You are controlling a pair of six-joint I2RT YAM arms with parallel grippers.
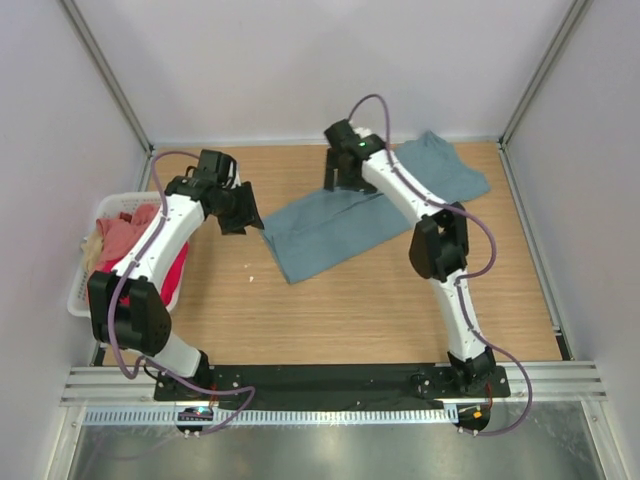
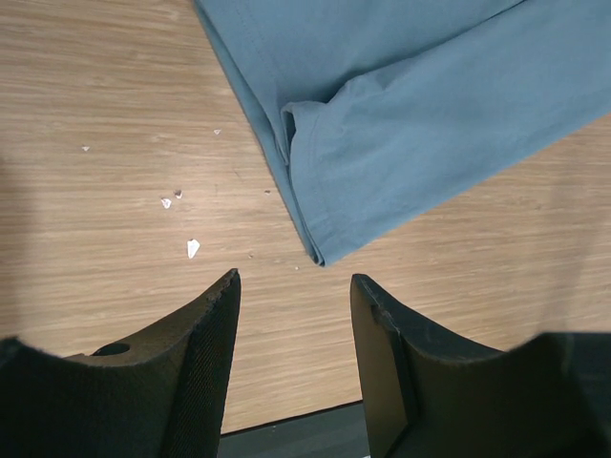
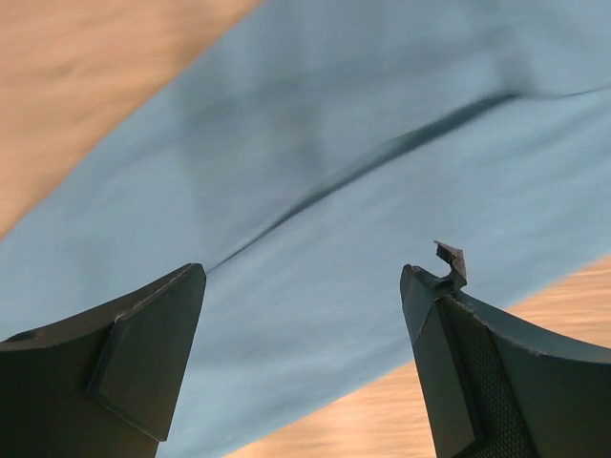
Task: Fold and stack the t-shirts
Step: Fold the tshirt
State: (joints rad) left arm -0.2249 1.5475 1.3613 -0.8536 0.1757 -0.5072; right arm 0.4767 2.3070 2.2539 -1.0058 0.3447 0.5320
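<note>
Pink t-shirts [image 1: 125,238] heaped in basket [image 1: 76,296], far left. Left claw [image 2: 294,281] open, empty, just off a corner of the grey-teal t-shirt [image 1: 330,228] spread on the table [image 1: 350,310]; right claw [image 3: 305,272] wide open, empty, over its middle. Cloth likely light and limp: pinch at hem corners.
</note>
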